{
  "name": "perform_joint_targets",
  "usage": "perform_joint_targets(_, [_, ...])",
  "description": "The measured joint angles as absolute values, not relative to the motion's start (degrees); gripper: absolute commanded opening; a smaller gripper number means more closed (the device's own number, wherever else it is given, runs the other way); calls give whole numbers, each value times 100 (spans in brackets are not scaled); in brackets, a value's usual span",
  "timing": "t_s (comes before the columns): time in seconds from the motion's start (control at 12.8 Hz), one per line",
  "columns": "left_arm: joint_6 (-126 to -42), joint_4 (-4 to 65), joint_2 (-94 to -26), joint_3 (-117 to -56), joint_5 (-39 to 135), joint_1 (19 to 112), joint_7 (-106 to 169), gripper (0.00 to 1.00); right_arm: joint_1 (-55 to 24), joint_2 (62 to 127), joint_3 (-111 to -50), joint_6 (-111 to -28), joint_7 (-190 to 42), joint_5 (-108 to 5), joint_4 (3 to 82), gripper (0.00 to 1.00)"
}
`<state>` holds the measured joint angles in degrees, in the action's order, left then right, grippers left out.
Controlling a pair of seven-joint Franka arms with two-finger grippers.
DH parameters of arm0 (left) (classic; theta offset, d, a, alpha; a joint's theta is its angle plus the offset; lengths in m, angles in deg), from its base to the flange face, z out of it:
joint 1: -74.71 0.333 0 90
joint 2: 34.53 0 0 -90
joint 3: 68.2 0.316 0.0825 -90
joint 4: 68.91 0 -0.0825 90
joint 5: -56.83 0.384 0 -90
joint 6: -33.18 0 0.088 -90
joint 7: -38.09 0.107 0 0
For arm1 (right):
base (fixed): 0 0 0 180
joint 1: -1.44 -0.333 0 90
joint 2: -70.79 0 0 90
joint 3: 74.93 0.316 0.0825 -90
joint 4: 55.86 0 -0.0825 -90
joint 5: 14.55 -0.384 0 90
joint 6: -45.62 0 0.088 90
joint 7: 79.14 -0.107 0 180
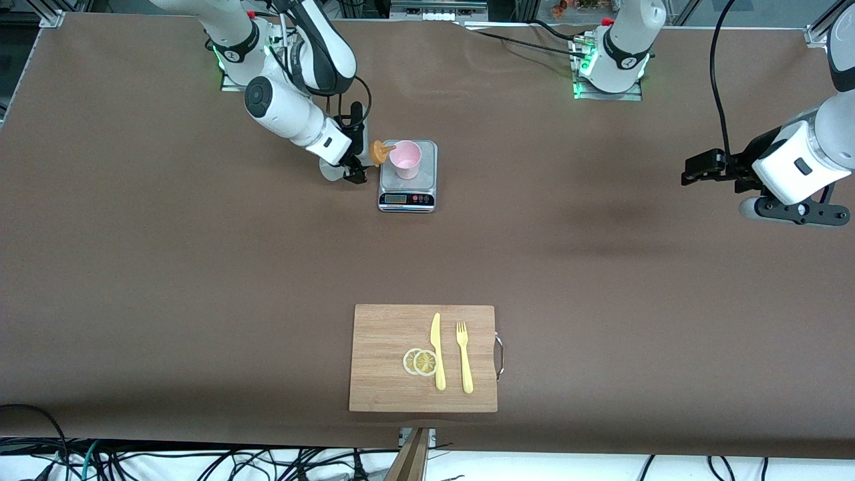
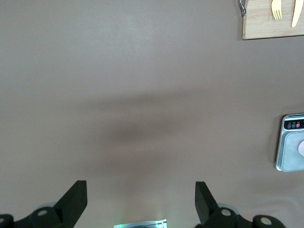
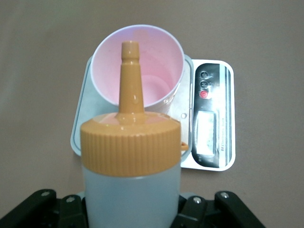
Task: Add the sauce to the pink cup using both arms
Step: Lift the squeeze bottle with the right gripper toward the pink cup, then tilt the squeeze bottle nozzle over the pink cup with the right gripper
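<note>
On the grey scale (image 1: 407, 177), toward the right arm's end of the table (image 1: 601, 267), stands the pink cup (image 1: 405, 159), upright. Just beside it the right gripper (image 1: 354, 160) is clenched on the sauce bottle (image 3: 130, 180), tipped so its orange nozzle (image 3: 130, 78) points over the cup's rim. Over bare table near its own end, the left gripper (image 2: 141, 199) waits, fingers spread and holding nothing.
</note>
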<state>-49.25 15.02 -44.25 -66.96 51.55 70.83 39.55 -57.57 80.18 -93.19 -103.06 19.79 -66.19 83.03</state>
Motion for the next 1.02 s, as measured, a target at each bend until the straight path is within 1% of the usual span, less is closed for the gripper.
perform_joint_targets(0.31, [-4925,1502,-4425,-6696,5155,7083,3955,100,-5757,7901,-9607,-10099,1975,-5852,8293,13])
perform_joint_targets(0.55, [-4925,1502,-4425,-6697,5155,7083,3955,100,-5757,7855,-9679,-9873,1936,-5296,8201,13])
perform_joint_targets(0.7, [-4925,1502,-4425,-6697,5155,7083,3955,100,-5755,7854,-9786,-9377,1526,-4447,7872,13])
perform_joint_targets(0.86, [-4925,1501,-4425,-6696,5155,7083,3955,100,-5757,7852,-9845,-8669,688,-3458,7356,14])
perform_joint_targets(1.02, [-4925,1501,-4425,-6696,5155,7083,3955,100,-5824,7852,-9827,-8396,-5,-2913,7086,14])
